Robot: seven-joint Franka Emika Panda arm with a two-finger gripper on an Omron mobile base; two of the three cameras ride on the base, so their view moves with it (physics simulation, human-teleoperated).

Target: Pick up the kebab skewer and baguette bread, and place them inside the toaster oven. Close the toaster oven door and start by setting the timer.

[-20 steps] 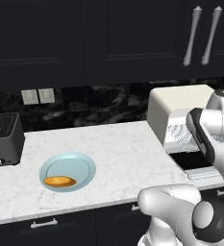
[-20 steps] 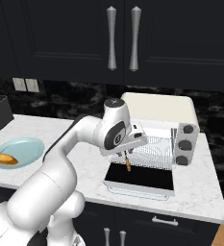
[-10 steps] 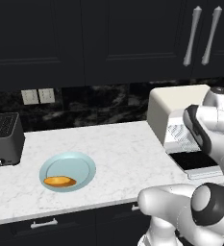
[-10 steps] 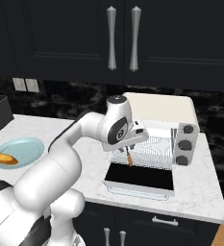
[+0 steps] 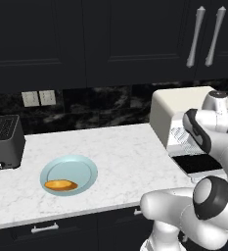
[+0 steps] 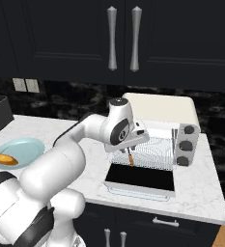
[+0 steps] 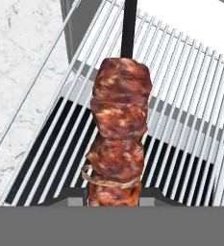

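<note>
My gripper (image 6: 130, 146) is shut on the kebab skewer (image 6: 131, 159), which hangs handle-down over the front of the wire rack (image 6: 150, 148) of the cream-white toaster oven (image 6: 158, 110). Its glass door (image 6: 140, 178) lies folded down and open. In the hand view the reddish-brown meat chunks (image 7: 117, 139) stand close before the camera, with the rack's bars (image 7: 192, 120) behind them. The golden baguette bread (image 5: 60, 185) lies on the light-blue plate (image 5: 81, 169) at the counter's left, far from the gripper.
A dark grey slot toaster (image 5: 5, 142) stands at the far left of the white marble counter (image 5: 125, 157). The oven's grey knobs (image 6: 184, 145) sit on its right front. Dark cabinets hang above, and the counter's front edge is close below the open door.
The hand has edged slightly toward the oven and down with the skewer; the forearm has turned a little. Bread and plate have not moved.
</note>
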